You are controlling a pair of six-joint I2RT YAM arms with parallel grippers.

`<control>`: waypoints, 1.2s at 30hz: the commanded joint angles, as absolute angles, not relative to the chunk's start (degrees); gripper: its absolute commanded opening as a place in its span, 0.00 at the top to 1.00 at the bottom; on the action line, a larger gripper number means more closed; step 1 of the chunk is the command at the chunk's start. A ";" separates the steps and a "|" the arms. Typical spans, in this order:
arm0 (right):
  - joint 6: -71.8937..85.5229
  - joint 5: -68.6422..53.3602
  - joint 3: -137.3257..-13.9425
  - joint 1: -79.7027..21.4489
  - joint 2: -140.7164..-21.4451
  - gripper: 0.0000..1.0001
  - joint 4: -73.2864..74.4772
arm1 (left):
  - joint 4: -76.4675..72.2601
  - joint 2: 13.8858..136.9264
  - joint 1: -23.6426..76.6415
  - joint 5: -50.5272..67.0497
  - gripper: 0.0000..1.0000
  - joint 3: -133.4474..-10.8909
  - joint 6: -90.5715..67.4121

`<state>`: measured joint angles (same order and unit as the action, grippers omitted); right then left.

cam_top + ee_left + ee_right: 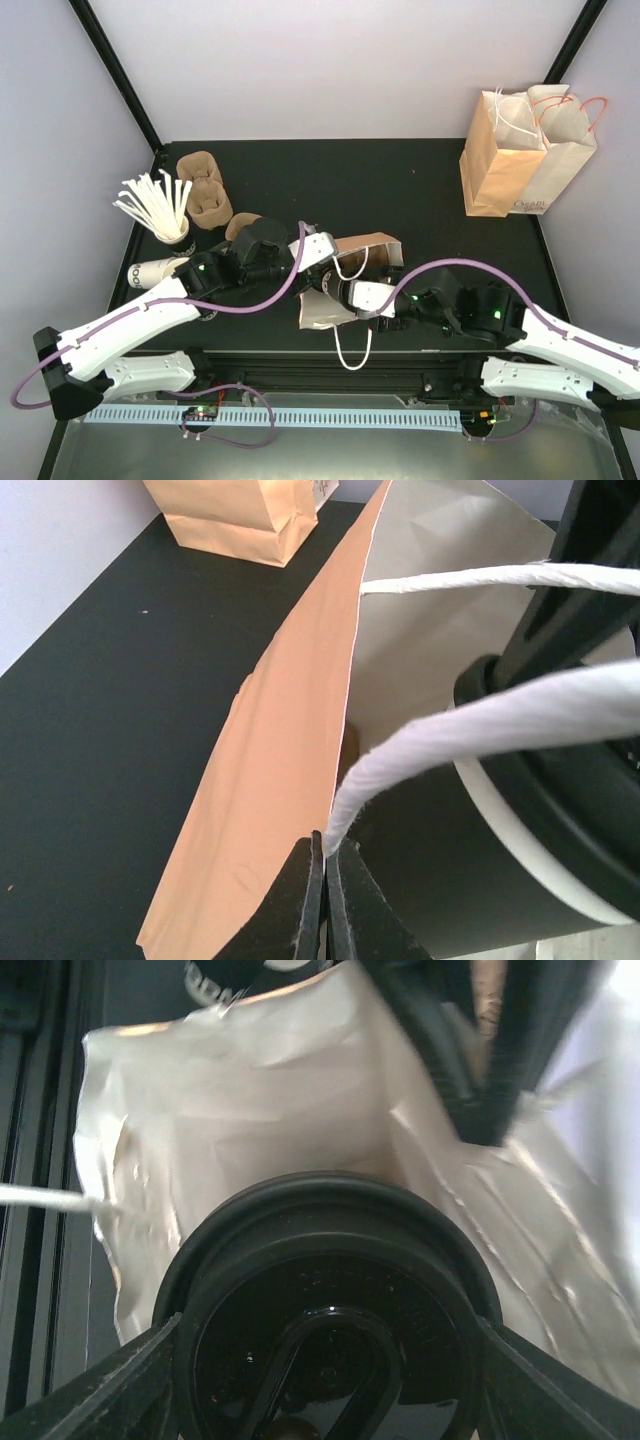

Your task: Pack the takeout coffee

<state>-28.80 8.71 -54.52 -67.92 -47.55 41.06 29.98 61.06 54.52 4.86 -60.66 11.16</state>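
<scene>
- Two robot arms meet at a brown paper bag with a white lining (368,248), which lies open near the middle of the black table (400,190).
- The left gripper (322,868) has its fingers pressed fully together, pinching one white twisted-paper handle (480,725) of the bag.
- The right gripper (325,1360) stands wide, one finger (120,1390) against each side of a glossy black round lid.
- That lid tops the takeout coffee (330,1260), a small black paper cup with a white band; it is held in the bag's mouth, with white lining around it.
- Two more paper bags (525,150), one brown and one white, stand upright at the far right corner.
- At the far left sit brown pulp cup carriers (205,190), a cup of white sticks (160,205), and a lidless white paper cup on its side (160,271).
</scene>
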 commanded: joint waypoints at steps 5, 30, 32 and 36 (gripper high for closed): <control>-46.41 15.56 -60.37 -72.64 -54.71 0.82 51.42 | 31.95 62.80 54.61 5.50 0.98 -65.15 9.57; -60.31 24.06 -67.60 -71.78 -65.66 0.86 53.40 | 32.03 63.59 52.82 13.44 0.98 -65.91 9.14; -60.88 23.82 -67.72 -70.51 -66.19 0.86 54.14 | 32.17 63.29 52.69 13.40 0.98 -65.92 9.08; -61.32 24.29 -67.27 -68.82 -66.66 0.87 55.84 | 31.92 62.87 52.47 13.77 0.98 -65.66 8.88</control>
